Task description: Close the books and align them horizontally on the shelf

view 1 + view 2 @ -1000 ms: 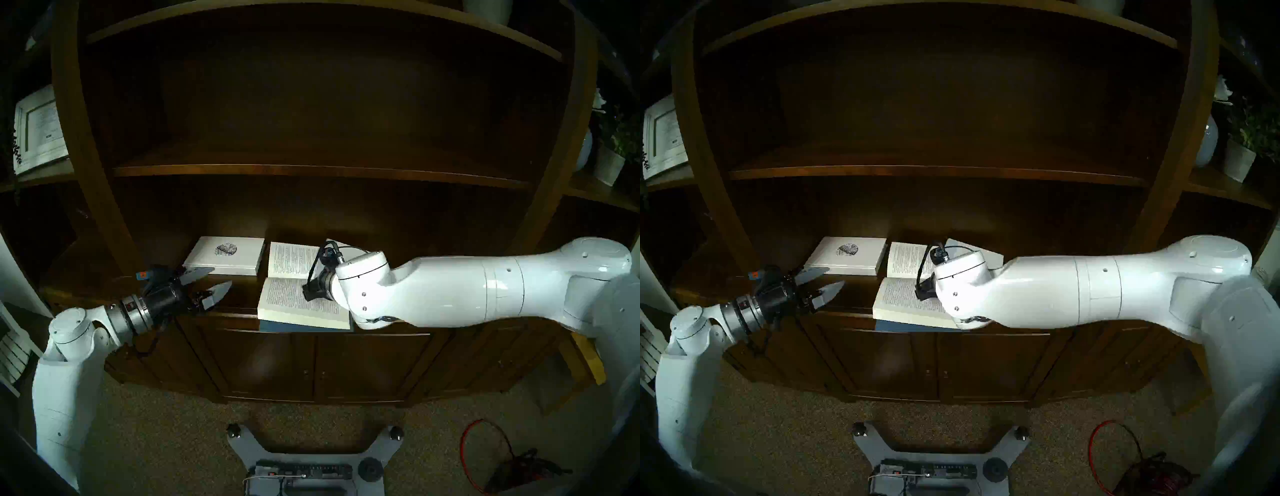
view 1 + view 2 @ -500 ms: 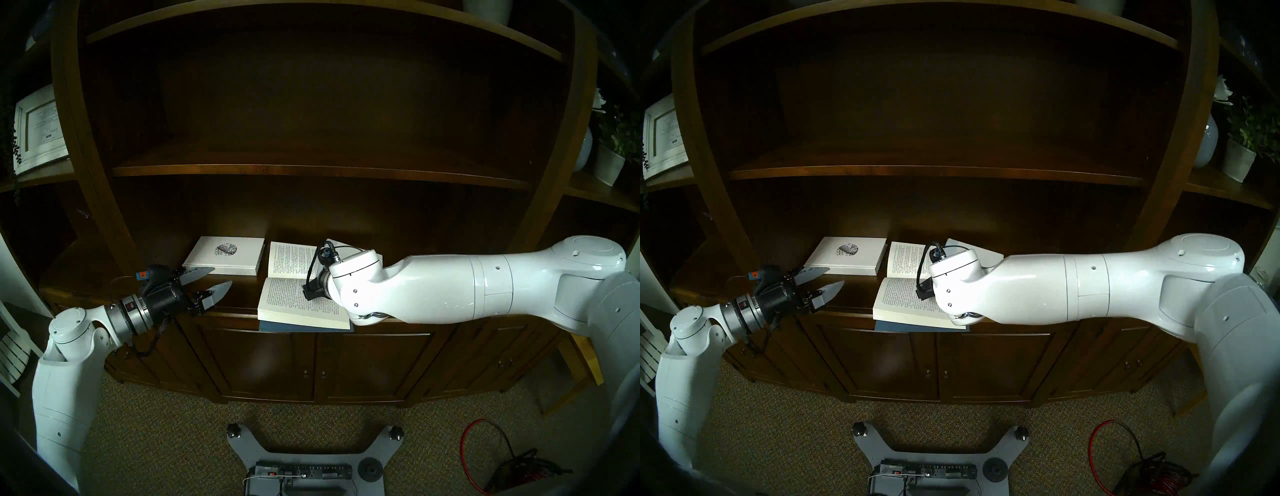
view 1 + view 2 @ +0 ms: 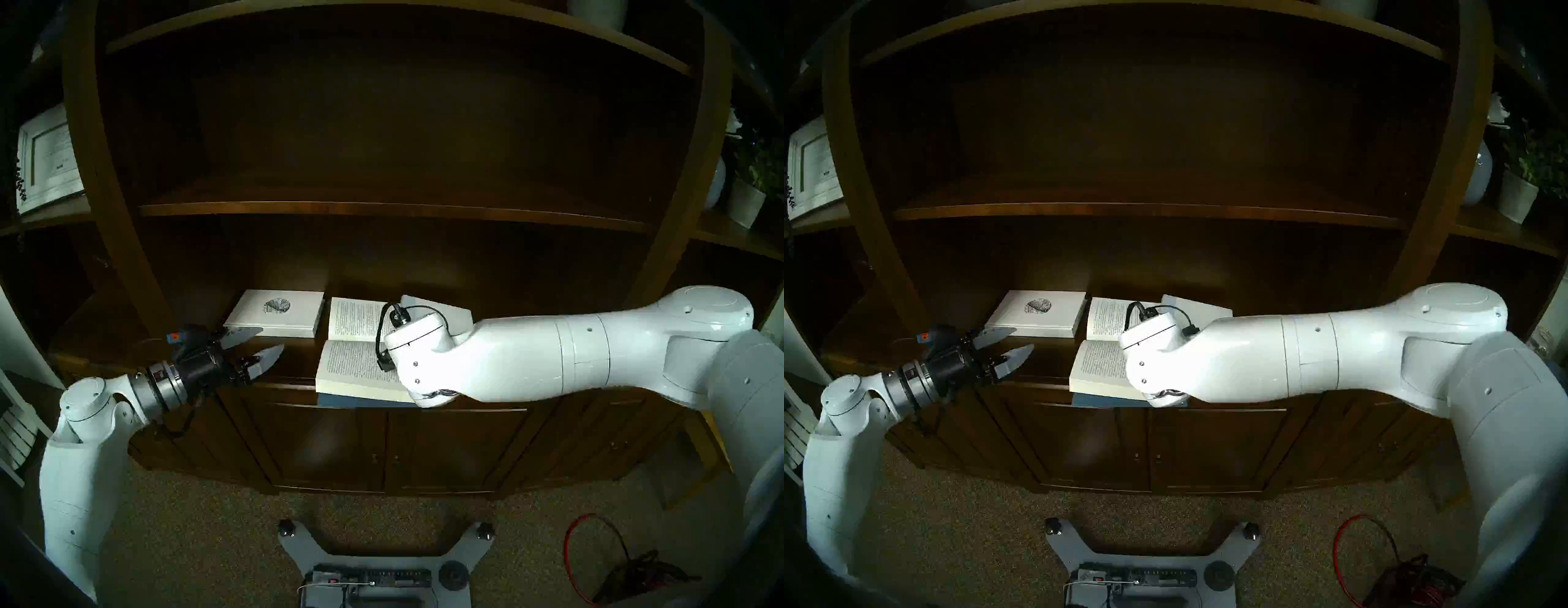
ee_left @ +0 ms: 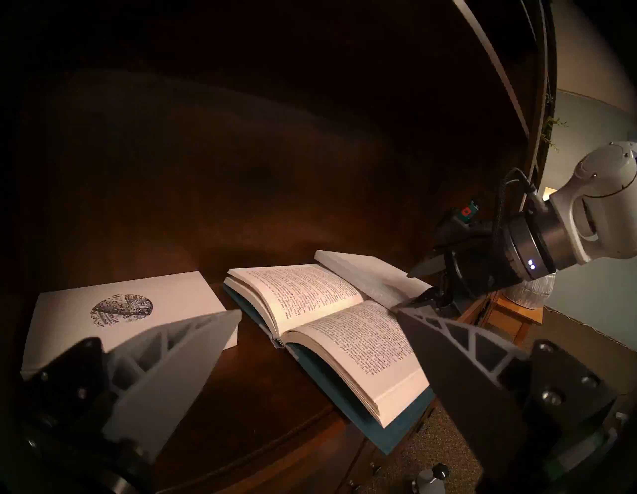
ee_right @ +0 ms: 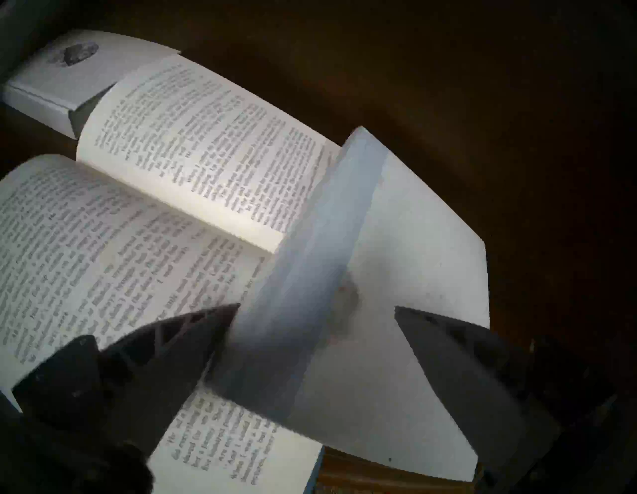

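**One book shut, one wide open, one askew**

Far left first: left claw spread wide, gripping nothing, hovering over the front of the shelf. Just beyond its tips, the white book with the round emblem, shut, flat on the shelf, lying square to the front edge. Counts as done, by the look of it.

On to the middle: the open book, blue cover down, cream pages up, spread flat just beside the emblem book, apart from it by a narrow gap. Near half poking out past the shelf's front edge. Not yet closed, not yet lined up, so the main job left.

Further right: the second white book, pale blue spine strip up, lying skewed across the open book's right-hand page ends. Needs straightening at the least, and most likely has to come off before the open one can fold shut.

Right claw released, one finger either side of that blue strip, clamped on nothing.

Now the blind spots. Right claw masked in both head views by its own white wrist. Wrist picture smeared, so no telling whether a fingertip touches the strip. Hard to say if the skewed book is fully shut. Back of the shelf lost in the dark.
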